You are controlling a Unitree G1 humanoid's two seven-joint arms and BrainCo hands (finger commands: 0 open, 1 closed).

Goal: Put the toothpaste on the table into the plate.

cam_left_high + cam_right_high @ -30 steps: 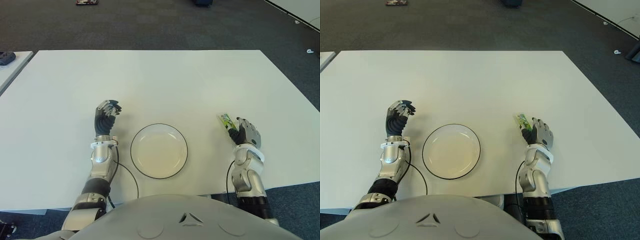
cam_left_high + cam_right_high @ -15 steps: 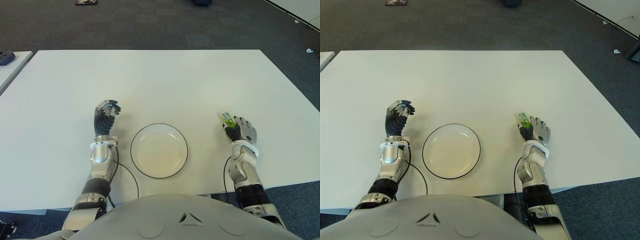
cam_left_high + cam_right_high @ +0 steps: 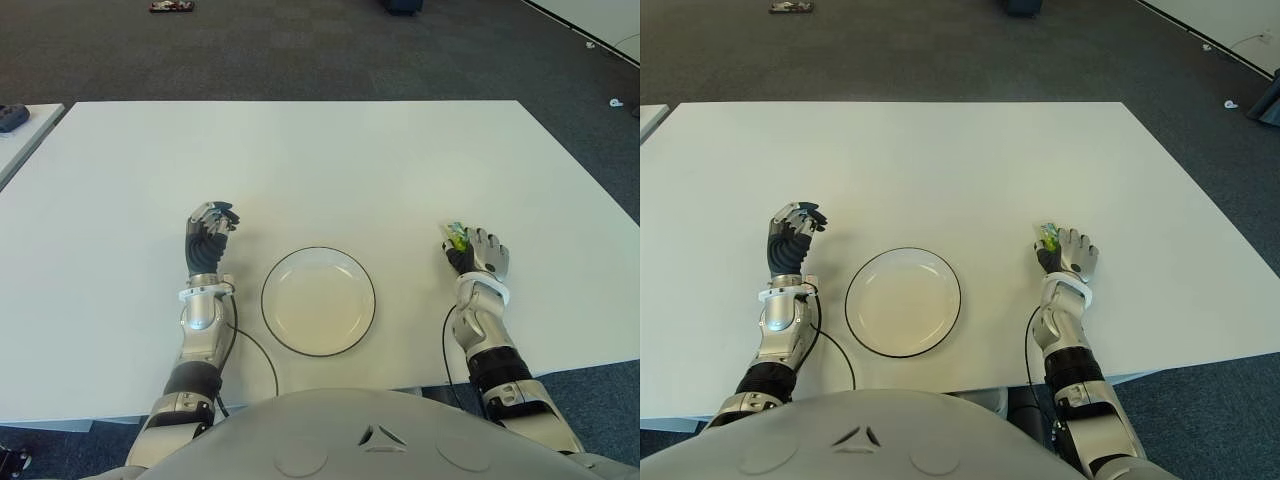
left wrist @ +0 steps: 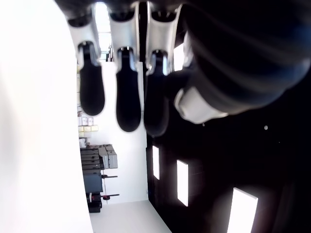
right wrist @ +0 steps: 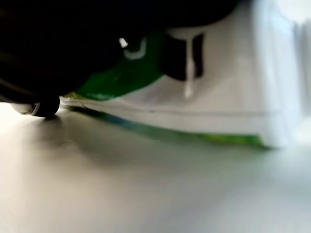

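Right hand [image 3: 479,255] lies over the green-and-white toothpaste tube [image 3: 456,236] on the white table [image 3: 330,170], right of the round black-rimmed white plate [image 3: 318,301]; only the tube's far tip shows past the fingers. The right wrist view shows the tube lying on the table beneath the dark palm, but whether the fingers have closed on it cannot be told. Left hand [image 3: 207,232], left of the plate, has its fingers curled, holding nothing.
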